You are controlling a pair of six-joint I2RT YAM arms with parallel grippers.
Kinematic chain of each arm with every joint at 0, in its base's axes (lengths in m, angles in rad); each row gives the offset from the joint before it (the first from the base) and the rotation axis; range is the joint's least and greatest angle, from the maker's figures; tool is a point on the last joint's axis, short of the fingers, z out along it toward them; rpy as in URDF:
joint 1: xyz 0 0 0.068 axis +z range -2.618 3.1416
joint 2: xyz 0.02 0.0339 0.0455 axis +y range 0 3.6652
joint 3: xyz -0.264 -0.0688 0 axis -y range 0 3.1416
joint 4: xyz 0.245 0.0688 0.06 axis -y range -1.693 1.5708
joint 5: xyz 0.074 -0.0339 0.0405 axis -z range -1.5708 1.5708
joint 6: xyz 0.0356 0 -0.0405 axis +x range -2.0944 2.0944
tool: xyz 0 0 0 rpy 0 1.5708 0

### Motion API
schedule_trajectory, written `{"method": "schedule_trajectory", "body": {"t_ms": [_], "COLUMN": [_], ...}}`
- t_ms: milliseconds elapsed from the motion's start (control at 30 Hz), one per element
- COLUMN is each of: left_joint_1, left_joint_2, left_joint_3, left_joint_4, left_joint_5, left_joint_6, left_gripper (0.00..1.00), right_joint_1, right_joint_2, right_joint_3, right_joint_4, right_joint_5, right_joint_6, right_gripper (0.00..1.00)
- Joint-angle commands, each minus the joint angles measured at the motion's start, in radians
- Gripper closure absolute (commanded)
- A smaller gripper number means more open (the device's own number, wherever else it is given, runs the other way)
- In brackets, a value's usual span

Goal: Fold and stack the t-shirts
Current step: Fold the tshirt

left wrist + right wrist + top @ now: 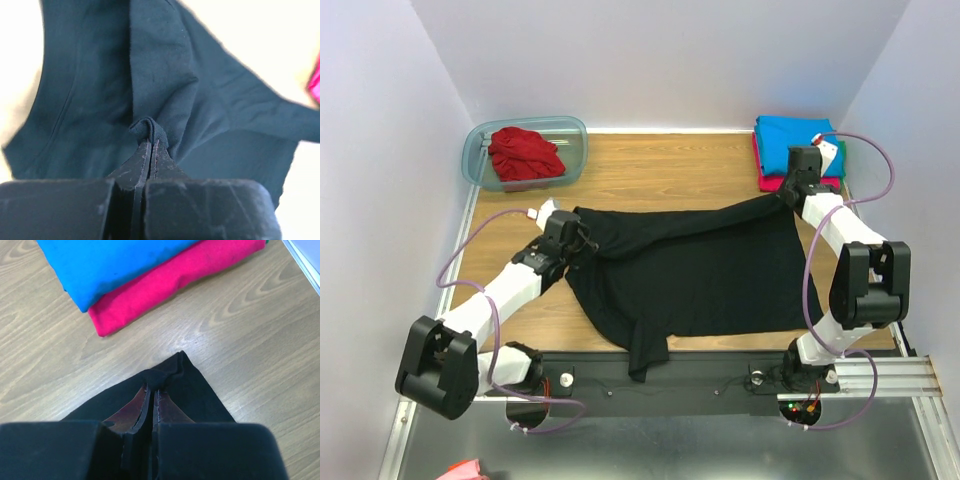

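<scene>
The black t-shirt [695, 265] lies spread across the middle of the table, one sleeve hanging over the near edge. My left gripper [570, 238] is shut on a fold of its left edge [149, 129]. My right gripper [790, 195] is shut on its far right corner [170, 372], held well above the wood. The turquoise shirt [792, 133] lies folded on the magenta shirt [775, 181] at the back right; both show in the right wrist view, turquoise [110, 262] over magenta [170, 285]. The red shirt [524, 153] lies crumpled in the tub.
A translucent blue-grey plastic tub [478, 150] stands at the back left. White walls close in the table on three sides. A black rail [700, 375] with the arm bases runs along the near edge.
</scene>
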Motion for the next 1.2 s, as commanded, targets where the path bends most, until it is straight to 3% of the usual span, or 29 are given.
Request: {"method": "schedule_trajectory", "body": {"t_ms": [0, 67, 133, 167, 200, 233, 367, 467, 500, 700, 833, 967, 1167], "left_joint_1": [-0.052, -0.071, -0.091, -0.094, -0.094, -0.096, -0.096, -0.096, -0.096, -0.08, -0.006, 0.059, 0.095], "left_joint_2": [-0.056, -0.067, -0.088, -0.11, -0.122, -0.136, -0.214, -0.274, -0.294, -0.243, -0.03, 0.21, 0.453], "left_joint_3": [-0.078, -0.113, -0.13, -0.141, -0.143, -0.141, -0.077, -0.032, 0.001, 0.081, 0.146, 0.228, 0.285], "left_joint_4": [-0.044, -0.078, -0.115, -0.124, -0.133, -0.155, -0.228, -0.296, -0.319, -0.212, -0.073, 0.019, 0.08], "left_joint_5": [-0.009, -0.008, -0.009, -0.003, -0.006, -0.011, -0.052, -0.112, -0.153, -0.215, -0.134, -0.002, 0.014], "left_joint_6": [-0.076, -0.117, -0.137, -0.145, -0.145, -0.145, -0.12, -0.103, -0.097, -0.013, 0.077, 0.139, 0.167], "left_gripper": [1.0, 0.99, 0.8, 0.54, 0.44, 0.39, 0.28, 0.16, 0.05, 0.02, 0.02, 0.02, 0.02], "right_joint_1": [-0.003, -0.003, -0.003, -0.002, -0.003, -0.003, -0.003, -0.003, -0.003, -0.003, 0.003, 0.024, 0.037], "right_joint_2": [-0.045, -0.054, -0.066, -0.075, -0.078, -0.08, -0.086, -0.11, -0.127, -0.129, -0.051, 0.066, 0.195], "right_joint_3": [-0.026, -0.045, -0.08, -0.091, -0.112, -0.117, -0.105, -0.086, -0.083, -0.054, -0.037, -0.025, -0.001], "right_joint_4": [0.027, 0.013, 0.004, 0.001, -0.004, -0.007, -0.074, -0.108, -0.111, -0.105, -0.071, -0.038, -0.022], "right_joint_5": [0.021, 0.024, 0.023, 0.024, 0.023, 0.036, 0.086, 0.107, 0.103, -0.147, -0.372, -0.394, -0.395], "right_joint_6": [-0.007, 0.008, 0.028, 0.032, 0.037, 0.046, 0.06, 0.065, 0.065, 0.037, 0.011, 0.008, 0.0], "right_gripper": [1.0, 0.99, 0.95, 0.91, 0.87, 0.73, 0.59, 0.37, 0.28, 0.13, 0.07, 0.06, 0.06]}}
